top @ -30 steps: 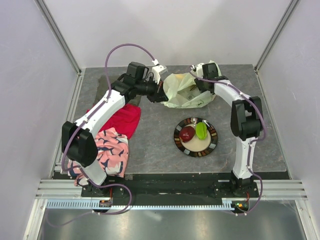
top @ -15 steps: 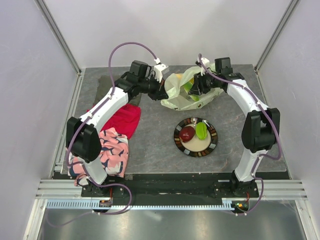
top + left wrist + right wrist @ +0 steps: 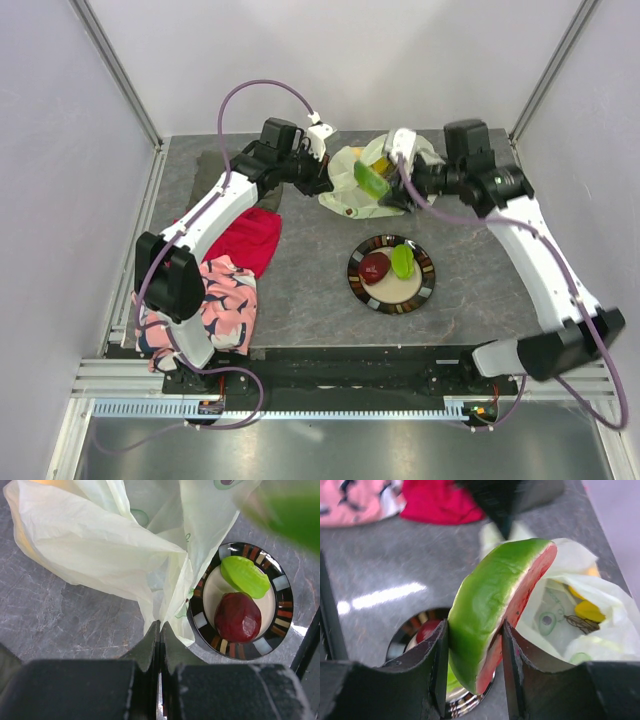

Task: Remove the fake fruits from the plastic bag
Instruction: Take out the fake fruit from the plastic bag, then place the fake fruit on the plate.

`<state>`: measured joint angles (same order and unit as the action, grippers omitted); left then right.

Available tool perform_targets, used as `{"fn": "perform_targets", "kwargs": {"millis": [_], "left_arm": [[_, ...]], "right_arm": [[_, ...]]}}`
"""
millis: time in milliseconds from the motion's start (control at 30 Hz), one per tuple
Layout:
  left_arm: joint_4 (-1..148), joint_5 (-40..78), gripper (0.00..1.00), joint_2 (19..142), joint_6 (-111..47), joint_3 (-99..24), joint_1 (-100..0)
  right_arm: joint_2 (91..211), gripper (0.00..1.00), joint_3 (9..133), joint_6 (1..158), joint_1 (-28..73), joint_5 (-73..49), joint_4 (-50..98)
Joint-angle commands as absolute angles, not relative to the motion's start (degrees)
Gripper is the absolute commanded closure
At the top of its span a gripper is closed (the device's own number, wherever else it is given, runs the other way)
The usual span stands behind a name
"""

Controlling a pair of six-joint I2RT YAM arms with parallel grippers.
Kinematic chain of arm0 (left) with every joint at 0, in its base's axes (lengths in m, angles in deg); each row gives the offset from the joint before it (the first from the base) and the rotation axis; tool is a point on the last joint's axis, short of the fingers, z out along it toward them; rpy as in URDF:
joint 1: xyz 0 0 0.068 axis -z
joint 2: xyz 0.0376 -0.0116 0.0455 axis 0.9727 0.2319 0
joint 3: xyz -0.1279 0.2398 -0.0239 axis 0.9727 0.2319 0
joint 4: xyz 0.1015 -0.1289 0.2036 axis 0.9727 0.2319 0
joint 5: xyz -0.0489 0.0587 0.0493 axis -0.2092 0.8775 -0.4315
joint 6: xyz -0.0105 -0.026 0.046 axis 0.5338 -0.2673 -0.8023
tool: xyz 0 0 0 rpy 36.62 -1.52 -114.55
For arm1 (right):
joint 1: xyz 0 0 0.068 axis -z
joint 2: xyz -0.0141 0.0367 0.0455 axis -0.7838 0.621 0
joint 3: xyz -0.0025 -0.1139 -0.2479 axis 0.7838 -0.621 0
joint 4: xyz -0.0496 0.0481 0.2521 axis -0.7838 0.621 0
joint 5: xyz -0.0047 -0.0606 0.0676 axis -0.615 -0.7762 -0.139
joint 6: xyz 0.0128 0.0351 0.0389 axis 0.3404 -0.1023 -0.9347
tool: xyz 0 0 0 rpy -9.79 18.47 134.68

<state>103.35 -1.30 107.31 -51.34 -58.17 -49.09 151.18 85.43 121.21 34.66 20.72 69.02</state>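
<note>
R gripper (image 3: 474, 630) is part open, jaws clamped on the watermelon slice (image 3: 490, 605), rind facing frame-left in the wrist view. You've got it lifted by the plastic bag (image 3: 345, 198), upper centre of the top view. L gripper (image 3: 160, 627) is fully closed, pinching the bag's edge. Vs 1 s ago: R gripper was down in the bag, now it's out w/ the slice and its elbow has swung to frame right. Plate (image 3: 280, 582) is unchanged: apple (image 3: 237, 617) + green piece (image 3: 245, 576). There's a yellow fruit (image 3: 590, 610) inside the bag.
</note>
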Motion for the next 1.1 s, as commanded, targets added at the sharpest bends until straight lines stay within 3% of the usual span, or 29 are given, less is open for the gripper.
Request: {"fn": "perform_targets", "kwargs": {"millis": [0,233,367,667,933,967,1067], "left_arm": [[102.85,-1.44,0.98,106.00,-53.15,-61.02,-48.91],[101.53,-3.20,0.98,102.14,-51.29,-60.59,-49.08],[101.09,-1.18,0.98,100.73,-51.74,-59.18,-49.17],[101.44,-0.30,0.98,95.19,-54.02,-53.12,-49.26],[101.62,-0.48,0.98,90.97,-54.29,-48.64,-49.79],[101.62,-0.56,0.98,90.79,-54.20,-48.46,-49.87],[101.62,-1.09,0.98,90.35,-53.94,-47.93,-49.96]], "right_arm": [[142.25,0.68,74.97,141.18,30.87,13.69,80.36],[131.15,0.68,60.79,156.48,28.06,6.64,87.73],[126.58,0.67,51.23,158.01,22.80,5.24,83.28],[129.55,0.64,39.26,153.80,11.89,-1.26,68.51],[134.74,0.64,36.52,145.19,7.23,-6.54,59.01],[134.83,0.63,36.52,144.66,6.79,-6.89,58.66],[134.66,0.48,36.08,143.16,5.47,-7.51,58.92]]}}
